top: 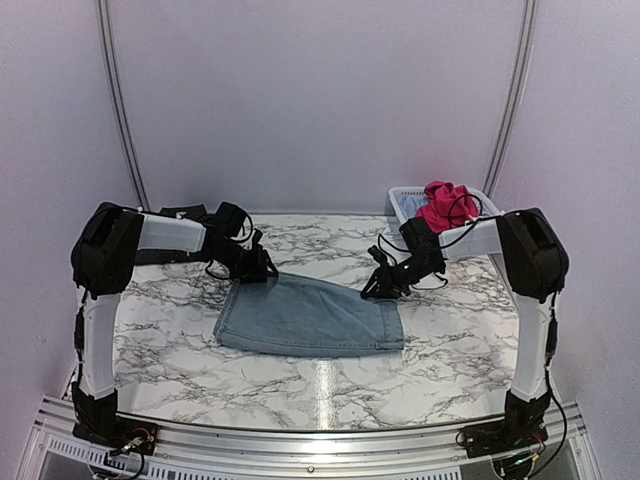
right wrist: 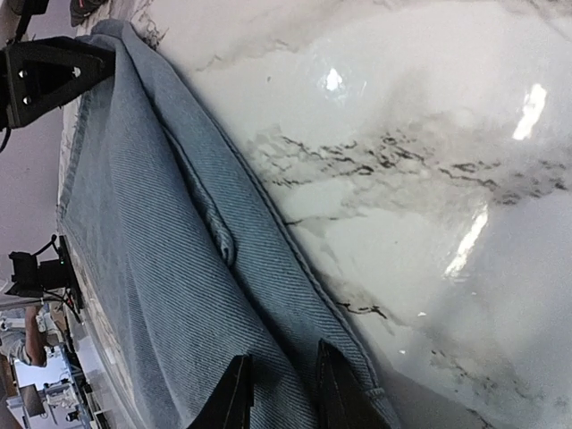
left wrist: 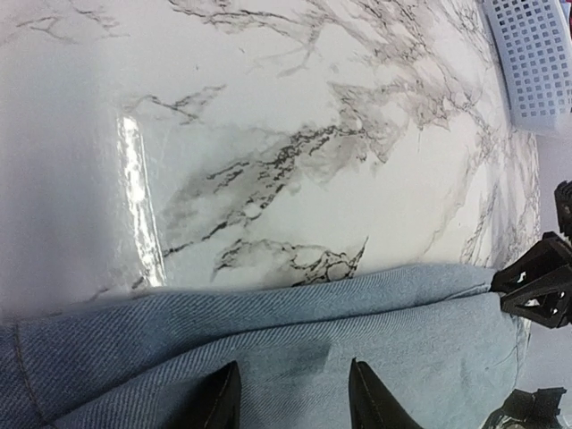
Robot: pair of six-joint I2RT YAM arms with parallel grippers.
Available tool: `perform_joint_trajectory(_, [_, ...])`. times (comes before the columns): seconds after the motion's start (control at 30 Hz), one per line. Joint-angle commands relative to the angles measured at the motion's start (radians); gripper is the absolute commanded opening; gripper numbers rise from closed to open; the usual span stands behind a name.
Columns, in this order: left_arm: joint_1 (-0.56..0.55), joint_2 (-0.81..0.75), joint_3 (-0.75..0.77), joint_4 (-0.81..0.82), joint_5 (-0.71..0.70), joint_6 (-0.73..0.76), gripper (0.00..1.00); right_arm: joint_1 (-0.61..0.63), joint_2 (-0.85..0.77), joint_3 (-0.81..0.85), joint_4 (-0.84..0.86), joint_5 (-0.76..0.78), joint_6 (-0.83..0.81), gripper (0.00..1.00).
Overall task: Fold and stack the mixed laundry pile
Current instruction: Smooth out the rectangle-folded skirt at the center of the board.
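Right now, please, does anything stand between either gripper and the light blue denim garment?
Nothing visible does: the left gripper and right gripper both sit over the light blue denim garment, at its far edge.

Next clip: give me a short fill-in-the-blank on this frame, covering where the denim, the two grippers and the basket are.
1. The denim garment lies spread flat on the ___-patterned table.
2. Seen from the arm bases, the left gripper and the right gripper are both at that garment's ___ edge.
3. The pink-red garment sits in the white basket at the table's far ___ corner.

Missing words: marble; far; right.
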Motion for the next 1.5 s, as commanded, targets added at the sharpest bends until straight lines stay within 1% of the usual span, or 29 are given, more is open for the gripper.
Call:
perform_joint_trajectory(0.0, [0.024,0.056,0.015,-0.024,-0.034,-0.004,0.45,0.037,0.006,-0.065,0.014,0.015,-0.021,0.25])
perform_joint_trajectory(0.07, [0.035,0.052,0.014,-0.046,-0.052,0.004,0.47,0.056,-0.040,-0.137,0.030,0.023,-0.006,0.25])
perform_joint_trajectory(0.17, [0.058,0.004,-0.004,-0.055,-0.066,0.027,0.51,0.102,-0.142,-0.271,0.074,0.013,0.047,0.25])
perform_joint_trajectory(0.3, [0.066,-0.100,0.018,-0.163,-0.131,0.137,0.62,0.156,-0.336,-0.447,0.146,-0.035,0.168,0.26])
perform_joint_trajectory(0.37, [0.065,-0.175,0.007,-0.199,-0.125,0.180,0.68,0.156,-0.424,-0.479,0.159,-0.059,0.199,0.28])
perform_joint_trajectory(0.43, [0.058,-0.248,-0.049,-0.207,-0.099,0.216,0.74,0.142,-0.483,-0.460,0.098,-0.025,0.174,0.31])
perform_joint_trajectory(0.47, [0.051,-0.288,-0.076,-0.208,-0.096,0.234,0.77,0.134,-0.498,-0.441,0.040,-0.003,0.153,0.34])
perform_joint_trajectory(0.57, [0.022,-0.373,-0.158,-0.208,-0.104,0.273,0.82,0.132,-0.492,-0.400,-0.060,0.009,0.086,0.37])
perform_joint_trajectory(0.67, [0.015,-0.407,-0.207,-0.209,-0.105,0.269,0.82,0.155,-0.458,-0.370,-0.121,0.027,0.032,0.37])
perform_joint_trajectory(0.8, [0.014,-0.412,-0.218,-0.209,-0.108,0.258,0.82,0.163,-0.403,-0.342,-0.166,0.074,-0.014,0.39])
perform_joint_trajectory(0.93, [0.008,-0.387,-0.195,-0.208,-0.115,0.272,0.82,0.168,-0.356,-0.312,-0.184,0.121,-0.050,0.40])
perform_joint_trajectory(1.03, [-0.003,-0.343,-0.155,-0.209,-0.121,0.312,0.80,0.187,-0.318,-0.301,-0.201,0.127,-0.073,0.39])
perform_joint_trajectory(1.13, [-0.024,-0.287,-0.090,-0.225,-0.173,0.400,0.80,0.210,-0.299,-0.293,-0.216,0.122,-0.089,0.38])
perform_joint_trajectory(1.23, [-0.020,-0.223,-0.009,-0.260,-0.239,0.455,0.81,0.216,-0.299,-0.280,-0.241,0.121,-0.100,0.38])
perform_joint_trajectory(1.37, [-0.007,-0.155,0.083,-0.274,-0.232,0.493,0.81,0.216,-0.304,-0.262,-0.272,0.116,-0.122,0.31])
perform_joint_trajectory(1.4, [-0.004,-0.140,0.099,-0.275,-0.224,0.525,0.82,0.216,-0.300,-0.256,-0.280,0.110,-0.127,0.29])
perform_joint_trajectory(1.47, [0.004,-0.108,0.130,-0.281,-0.211,0.562,0.82,0.216,-0.295,-0.245,-0.287,0.096,-0.136,0.18])
